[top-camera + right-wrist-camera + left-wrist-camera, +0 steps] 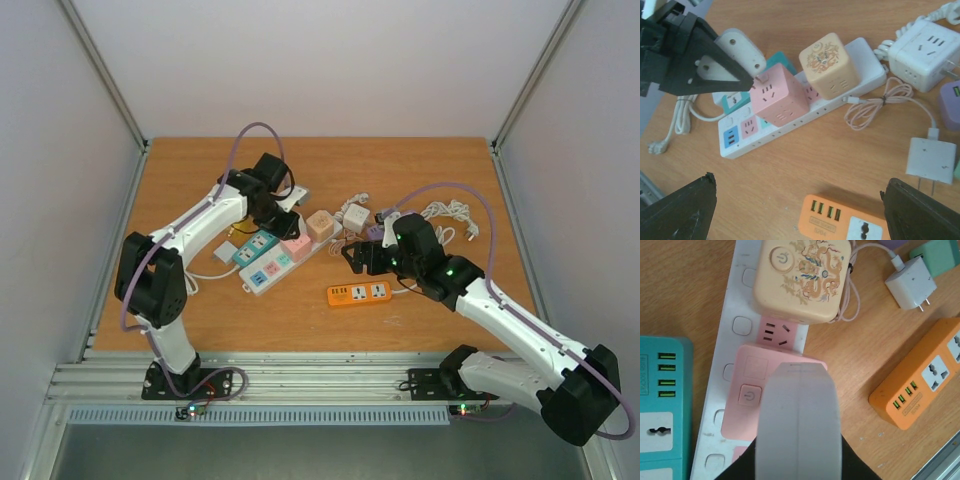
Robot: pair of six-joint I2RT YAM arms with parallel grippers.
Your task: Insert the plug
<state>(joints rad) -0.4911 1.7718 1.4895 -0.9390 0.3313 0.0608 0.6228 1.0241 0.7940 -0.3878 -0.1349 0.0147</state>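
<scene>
The left gripper [283, 218] is clamping a white plug [741, 47], a smooth, rounded, matte plastic body, and is holding it just above the pink cube adapter [756, 390] that is sitting on the white power strip [735, 305]. A free socket [776, 334] is showing on the strip just ahead of the plug, between the pink cube and the cream cube adapter [800, 277] with its printed dragon. The strip's long axis is running straight away from the left wrist, diagonally across the wooden table [200, 320]. The plug's prongs are hidden, so its facing is probably downward but unconfirmed. The right gripper [799, 200] is hanging empty with its jaws wide apart, farther off, over the glossy orange power strip [840, 222].
</scene>
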